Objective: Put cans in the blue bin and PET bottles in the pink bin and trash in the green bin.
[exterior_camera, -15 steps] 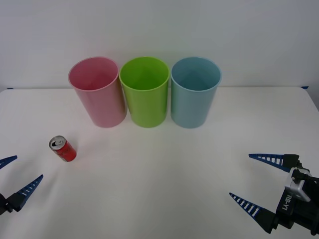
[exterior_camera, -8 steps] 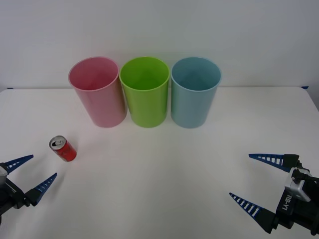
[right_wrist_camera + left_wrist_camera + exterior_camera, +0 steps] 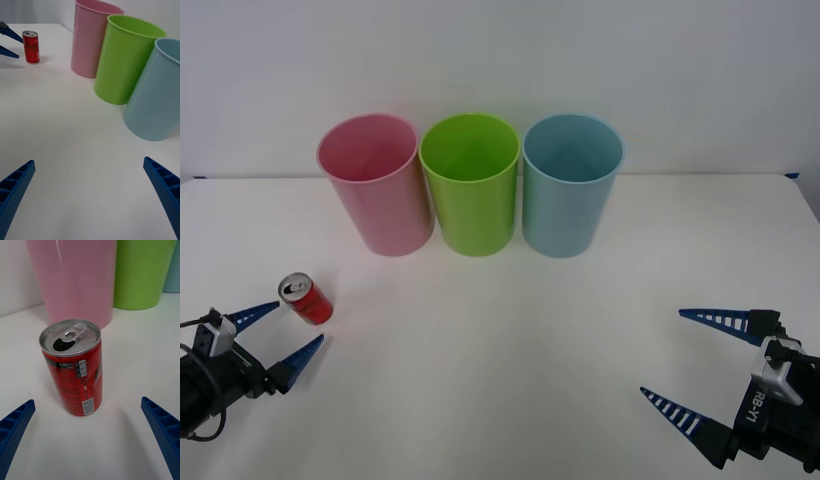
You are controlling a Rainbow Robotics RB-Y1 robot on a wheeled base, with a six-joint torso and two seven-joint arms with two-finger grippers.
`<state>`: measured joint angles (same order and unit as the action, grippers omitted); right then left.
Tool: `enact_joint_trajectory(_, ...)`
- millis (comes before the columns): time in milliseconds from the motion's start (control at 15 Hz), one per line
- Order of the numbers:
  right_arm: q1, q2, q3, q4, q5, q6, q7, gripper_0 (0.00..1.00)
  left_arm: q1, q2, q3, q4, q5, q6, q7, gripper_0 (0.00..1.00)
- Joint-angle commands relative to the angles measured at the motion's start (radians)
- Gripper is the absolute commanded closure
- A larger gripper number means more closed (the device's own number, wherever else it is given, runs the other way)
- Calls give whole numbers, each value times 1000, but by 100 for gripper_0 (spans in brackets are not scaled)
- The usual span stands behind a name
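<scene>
A small red can with an opened silver top stands upright on the white table at the left; it also shows as the can and the can. My left gripper is open just in front of it, fingers spread to either side, not touching. Behind stand the pink bin, green bin and blue bin in a row. My right gripper rests open at the table's front right, holding nothing. No PET bottles or trash are in view.
The white table stretches bare between the can and my right gripper. A plain white wall rises behind the bins. The three bins stand close together, nearly touching.
My left gripper has moved forward and rightward from the front left corner up to the can, staying open. The right arm, can and bins have not moved.
</scene>
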<state>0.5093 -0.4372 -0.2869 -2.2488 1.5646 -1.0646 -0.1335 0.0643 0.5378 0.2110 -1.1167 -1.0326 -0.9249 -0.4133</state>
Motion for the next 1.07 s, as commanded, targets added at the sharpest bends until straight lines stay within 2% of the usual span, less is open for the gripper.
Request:
enact_joint_trajectory(67, 0, 0, 0, 0, 0, 0, 0, 0, -26, -15, -19, 0, 6, 51, -4, 4)
enact_joint_trajectory(467, 0, 0, 0, 0, 0, 0, 0, 0, -75, -67, -21, 0, -44, 133, 1, 3)
enact_joint_trajectory(1067, 0, 0, 0, 0, 0, 0, 0, 0, -124, -93, -25, 5, -101, 192, 16, 4)
